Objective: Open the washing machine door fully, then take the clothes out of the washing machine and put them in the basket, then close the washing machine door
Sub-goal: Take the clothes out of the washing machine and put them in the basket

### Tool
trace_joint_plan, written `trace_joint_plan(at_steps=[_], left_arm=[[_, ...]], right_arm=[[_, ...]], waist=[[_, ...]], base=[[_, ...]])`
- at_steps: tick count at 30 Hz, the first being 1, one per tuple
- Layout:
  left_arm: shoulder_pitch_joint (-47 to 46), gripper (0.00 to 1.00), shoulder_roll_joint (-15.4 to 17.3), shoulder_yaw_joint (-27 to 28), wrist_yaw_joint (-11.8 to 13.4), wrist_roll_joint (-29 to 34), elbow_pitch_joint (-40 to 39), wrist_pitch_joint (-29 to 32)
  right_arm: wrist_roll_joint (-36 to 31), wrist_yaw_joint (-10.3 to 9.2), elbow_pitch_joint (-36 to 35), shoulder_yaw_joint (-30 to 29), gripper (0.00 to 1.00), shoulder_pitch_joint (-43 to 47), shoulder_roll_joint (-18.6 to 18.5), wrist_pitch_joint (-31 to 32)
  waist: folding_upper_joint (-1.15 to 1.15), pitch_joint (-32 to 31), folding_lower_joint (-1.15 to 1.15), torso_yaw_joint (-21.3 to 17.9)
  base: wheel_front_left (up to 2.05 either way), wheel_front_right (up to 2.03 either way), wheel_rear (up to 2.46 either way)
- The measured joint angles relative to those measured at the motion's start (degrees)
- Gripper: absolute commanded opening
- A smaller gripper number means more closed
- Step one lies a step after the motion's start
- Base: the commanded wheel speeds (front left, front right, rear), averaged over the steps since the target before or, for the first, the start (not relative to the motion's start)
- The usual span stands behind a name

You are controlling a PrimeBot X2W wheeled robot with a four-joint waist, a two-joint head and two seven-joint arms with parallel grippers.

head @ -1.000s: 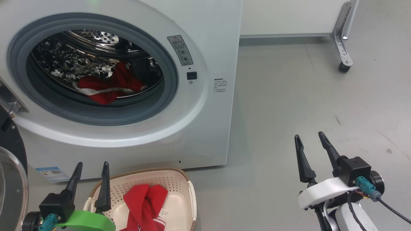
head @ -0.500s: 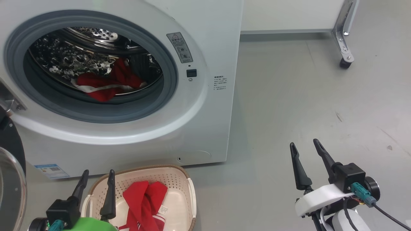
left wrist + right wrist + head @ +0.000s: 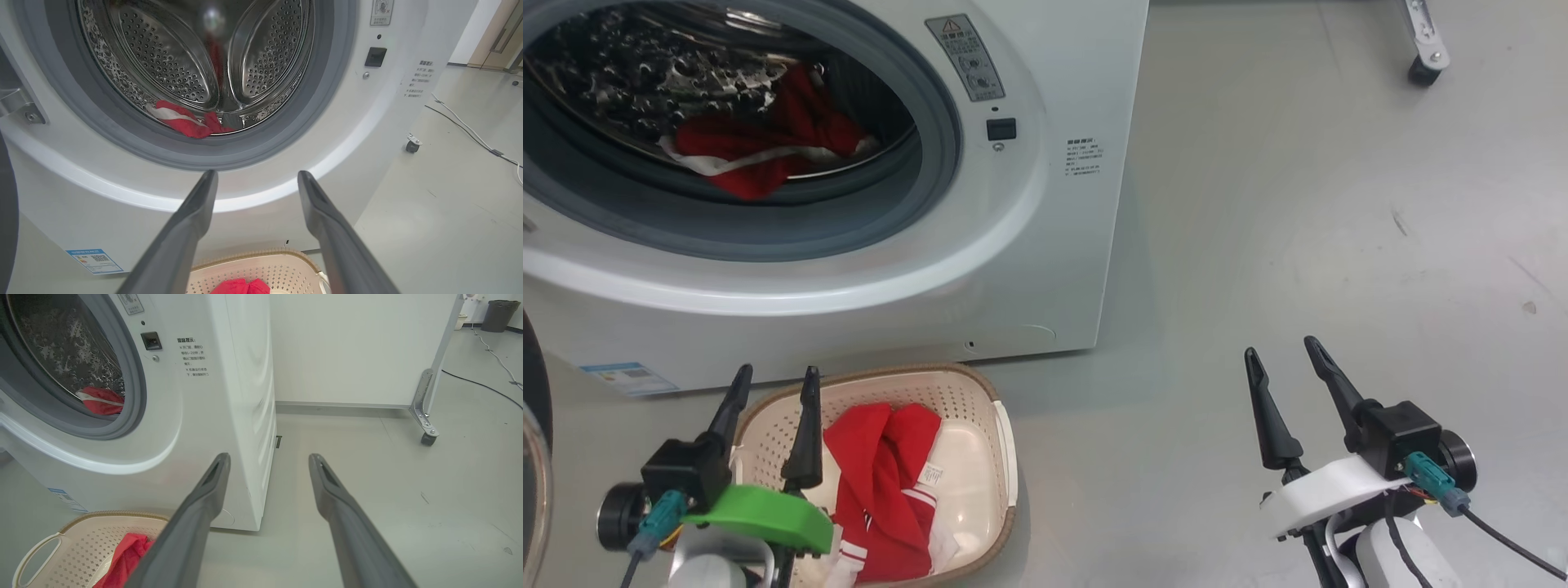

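The white washing machine (image 3: 1045,245) stands with its drum exposed, and red clothes (image 3: 760,147) with white trim lie at the drum's front. The washing machine door (image 3: 533,367) is swung wide at the far left edge, showing as a black rim. On the floor below, the cream basket (image 3: 992,408) holds one red garment (image 3: 882,482). My left gripper (image 3: 778,371) hovers open over the basket's left end, pointing at the drum clothes (image 3: 184,122). My right gripper (image 3: 1281,347) is open and holds nothing, over bare floor to the right of the machine.
A white panel on a castor (image 3: 427,439) stands behind and to the right of the machine. A cable (image 3: 470,130) runs along the grey floor at the right. A dark bin (image 3: 494,314) sits far back.
The head camera has tilted down, so the machine and basket have slid up the picture. Both grippers stay open and have barely moved relative to the basket.
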Motion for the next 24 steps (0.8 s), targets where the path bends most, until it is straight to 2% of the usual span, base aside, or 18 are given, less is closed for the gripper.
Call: trace_joint_plan(at_steps=[9, 24], left_arm=[[-11.4, 1.0, 0.0, 0.6, 0.0, -0.5, 3.3, 1.3], [-32.1, 1.0, 4.5, 2.0, 1.1, 0.5, 7.9, 8.9]], right_arm=[[0.5, -0.42, -1.6, 2.5, 1.0, -4.1, 0.0, 0.0], [1.7, -1.43, -2.5, 5.2, 1.0, -8.6, -0.2, 0.0]], waist=[[0.0, 6.3, 0.0, -0.5], [0.0, 15.9, 0.0, -2.6]], base=[[0.0, 0.0, 0.0], [0.0, 0.0, 0.0]])
